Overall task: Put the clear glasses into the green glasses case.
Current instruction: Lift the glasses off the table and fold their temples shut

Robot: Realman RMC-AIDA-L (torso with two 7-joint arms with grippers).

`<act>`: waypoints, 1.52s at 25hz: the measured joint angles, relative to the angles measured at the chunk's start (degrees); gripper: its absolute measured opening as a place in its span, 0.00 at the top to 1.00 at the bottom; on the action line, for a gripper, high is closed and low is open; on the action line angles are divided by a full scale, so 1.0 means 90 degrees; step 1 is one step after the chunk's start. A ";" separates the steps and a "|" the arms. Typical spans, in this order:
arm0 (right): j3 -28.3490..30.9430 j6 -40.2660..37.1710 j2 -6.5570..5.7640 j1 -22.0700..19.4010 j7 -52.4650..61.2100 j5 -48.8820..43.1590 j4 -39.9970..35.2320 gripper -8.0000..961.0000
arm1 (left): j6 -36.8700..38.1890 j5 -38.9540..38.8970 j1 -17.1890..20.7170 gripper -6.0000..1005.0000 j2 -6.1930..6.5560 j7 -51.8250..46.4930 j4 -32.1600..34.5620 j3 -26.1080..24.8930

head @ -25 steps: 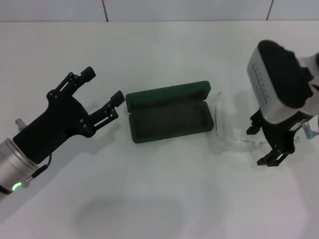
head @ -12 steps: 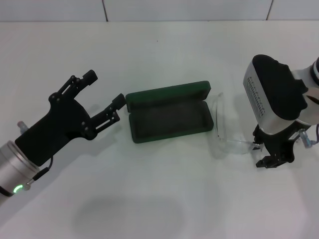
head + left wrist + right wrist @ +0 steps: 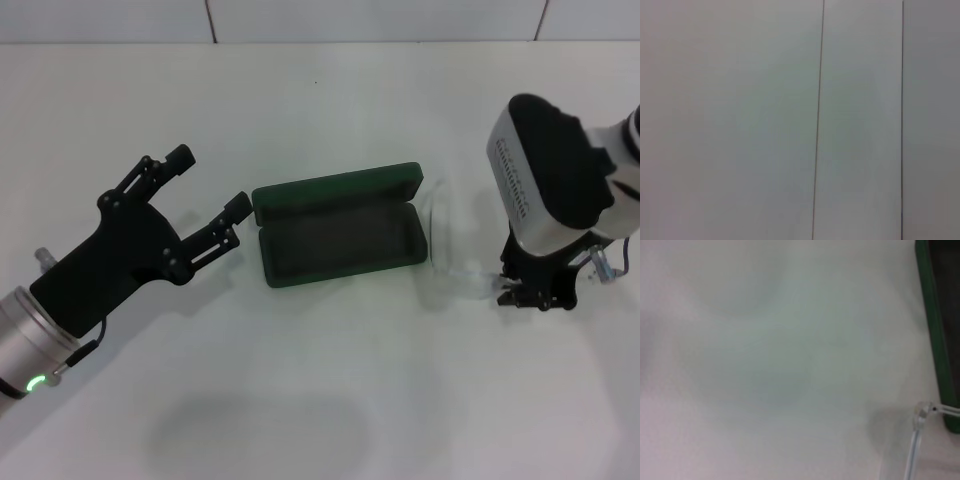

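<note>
From the head camera we see the dark green rectangular hard-shell glasses case (image 3: 338,224) lying open on the white table (image 3: 320,110), its dark lining facing up and its lid tipped back on the far side. Just beside the case's right end lie the clear, colourless plastic glasses (image 3: 447,255), one thin arm close to the case and the front running away from it. The right gripper (image 3: 528,292) is down at the front of the glasses, black fingers drawn close together around it; we cannot tell whether they truly pinch it. Left of the case the black left gripper (image 3: 208,185) hangs with its fingers spread wide, the nearer fingertip just beside the case's left end.

Over to the left wrist camera: only pale flat surface crossed by two thin dark lines.

The right wrist camera gives us the case's green rim (image 3: 936,335) along one edge, and a hinge corner of the clear glasses (image 3: 923,412) lying right beside it on the table.
</note>
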 joint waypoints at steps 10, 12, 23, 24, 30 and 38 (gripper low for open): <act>0.1484 -0.0618 -0.0026 -0.1044 -0.1655 0.1419 -0.1416 0.87 | 0.0305 0.0037 0.0056 0.13 0.0000 -0.0049 -0.0006 0.0017; 0.1856 -0.0632 -0.0021 -0.1221 -0.2463 0.2131 -0.1219 0.87 | 0.0482 0.0104 0.0047 0.13 0.0001 -0.0053 -0.0009 0.0019; 0.1971 -0.0304 0.0012 -0.1345 -0.6313 0.4855 0.1344 0.86 | 0.1974 0.0819 -0.0339 0.14 0.0219 -0.0980 0.0170 0.0019; 0.1965 -0.0360 0.0010 -0.1329 -0.6467 0.4968 0.1469 0.86 | 0.2016 0.0882 -0.0400 0.14 0.0221 -0.1032 0.0170 0.0020; 0.1711 -0.0505 0.0024 -0.1366 -0.7274 0.5230 0.1727 0.86 | 0.2153 0.1321 -0.0792 0.14 0.0218 -0.1382 0.0175 0.0019; 0.1365 -0.0427 0.0038 -0.1371 -0.7532 0.5430 0.1808 0.86 | 0.2168 0.1568 -0.0949 0.14 0.0135 -0.1447 0.0176 0.0014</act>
